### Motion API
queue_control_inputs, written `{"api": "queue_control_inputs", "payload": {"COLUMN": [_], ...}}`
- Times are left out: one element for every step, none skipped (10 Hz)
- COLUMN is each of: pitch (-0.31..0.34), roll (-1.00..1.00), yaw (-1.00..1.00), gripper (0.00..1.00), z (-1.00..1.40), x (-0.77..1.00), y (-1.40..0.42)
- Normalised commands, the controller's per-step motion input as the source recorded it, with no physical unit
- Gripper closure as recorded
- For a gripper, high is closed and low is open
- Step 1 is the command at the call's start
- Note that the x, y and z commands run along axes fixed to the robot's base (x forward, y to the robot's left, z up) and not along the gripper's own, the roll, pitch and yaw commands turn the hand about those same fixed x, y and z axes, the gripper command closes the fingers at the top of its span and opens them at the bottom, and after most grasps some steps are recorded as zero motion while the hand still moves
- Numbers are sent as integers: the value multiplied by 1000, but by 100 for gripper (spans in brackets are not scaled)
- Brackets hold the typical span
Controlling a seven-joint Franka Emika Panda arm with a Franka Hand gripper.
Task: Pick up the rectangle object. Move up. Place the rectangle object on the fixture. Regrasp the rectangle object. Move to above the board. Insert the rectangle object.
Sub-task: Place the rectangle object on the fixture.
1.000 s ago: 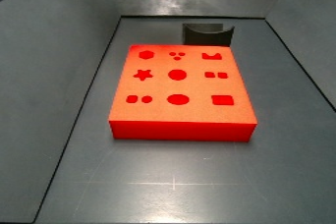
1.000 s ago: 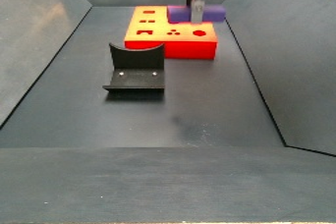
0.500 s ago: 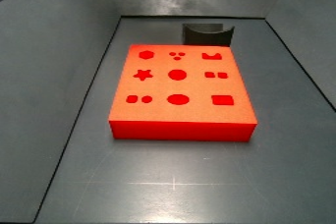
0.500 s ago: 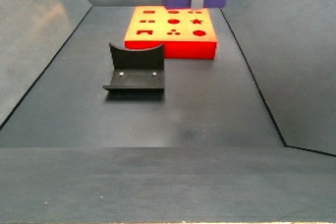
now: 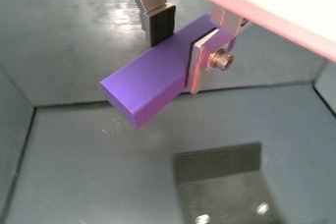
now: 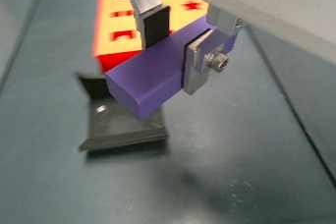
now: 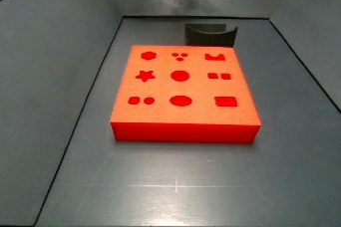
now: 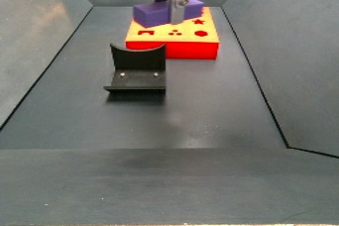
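Compared with half a second ago, the purple rectangle object (image 8: 166, 11) is now higher, almost out of the top of a side view, hanging in the air; before that it was a little lower, near the top edge of the picture. It is not touching the board or the floor.

It is being held across its middle by the gripper (image 5: 186, 43), so both ends of the block are sticking out free on either side of the fingers (image 5: 201, 59). I think this grasp is only a carrying grasp: with the block lying crosswise like this it probably cannot go straight down into a slot, and this would be why the task asks to put it on the fixture (image 8: 135, 71) and take it again.

In both wrist views the flat silver plates are pressing on the two long faces of the block, one dark pad (image 6: 155, 28) on the far face and one plate with a screw on the near face. The jaws are only as wide as the block is thick, pinching it firmly.

In a wrist view the fixture (image 6: 124, 124) is lying below and a little ahead of the block, and the orange board (image 6: 134, 18) is behind it. So the move up seems done, and the placing on the fixture is the step now coming.
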Motion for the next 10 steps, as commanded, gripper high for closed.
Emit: {"api": "queue_control_inputs", "payload": {"pitch": [-33, -35, -38, -40, -44, -47, -57, 38, 46, 60], "roll": [-40, -43, -49, -53, -61, -66, -85, -1000, -1000, -1000], "yaw": [1000, 1000, 1000, 1000, 1000, 1000, 1000, 692, 565, 545], "gripper": [100, 100, 100, 100, 100, 100, 100, 100, 100, 100], "z": [-2, 8, -2, -4, -7, -8, -10, -72, -80, -89], "x": [71, 40, 34, 33, 30, 29, 25, 662, 676, 743], "y": [48, 29, 20, 17, 12, 12, 10, -1000, -1000, -1000]}}
